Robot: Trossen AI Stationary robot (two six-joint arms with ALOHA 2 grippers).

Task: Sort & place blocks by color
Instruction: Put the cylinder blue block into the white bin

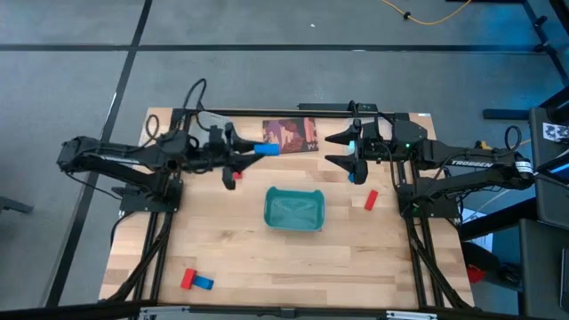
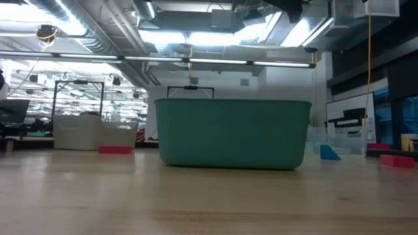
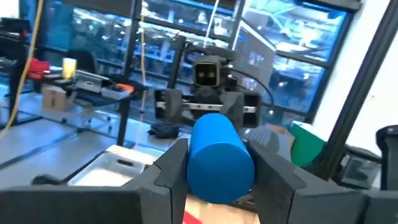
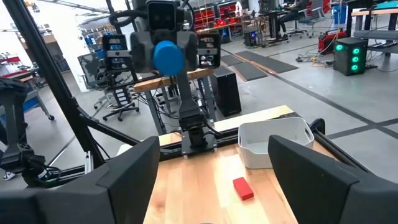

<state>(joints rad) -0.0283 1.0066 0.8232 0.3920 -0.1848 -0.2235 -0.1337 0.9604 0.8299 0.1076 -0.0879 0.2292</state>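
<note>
We see a blue block [image 1: 266,149] clamped between the fingers of the left gripper [image 1: 252,149], raised above the table's far edge beside the brownish-red card [image 1: 290,134]; its rounded end shows in the middle of the left wrist view, hiding little of what lies beyond. The right gripper [image 1: 339,149] hangs opposite with its fingers spread wide and nothing between them. A red block [image 1: 371,200] lies right of the teal tray [image 1: 294,209]; a red [image 1: 188,279] and blue [image 1: 204,284] pair sits near the front-left corner. Other blocks we cannot make out
</note>
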